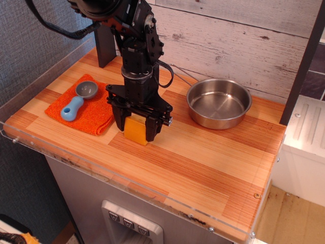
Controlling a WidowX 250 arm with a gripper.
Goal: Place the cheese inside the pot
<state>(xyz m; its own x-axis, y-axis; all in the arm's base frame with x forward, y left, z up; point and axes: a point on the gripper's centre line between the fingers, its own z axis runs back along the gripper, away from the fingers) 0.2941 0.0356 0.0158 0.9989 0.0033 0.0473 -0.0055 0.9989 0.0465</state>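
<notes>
The cheese (136, 131), a yellow-orange wedge, rests on the wooden table just right of the orange cloth. My gripper (136, 127) is lowered over it, with one black finger on each side of the wedge. The jaws are open and stand close to the cheese's sides. I cannot tell whether they touch it. The top of the cheese is partly hidden by the gripper body. The pot (219, 103), a shiny steel pan with a thin wire handle (180, 73), sits empty to the right, near the back wall.
An orange cloth (84, 113) at the left holds a grey-and-blue scoop (77, 100). A clear rim (66, 160) runs along the table's front and left edges. A whitewashed plank wall stands behind. A dark upright post is at back left.
</notes>
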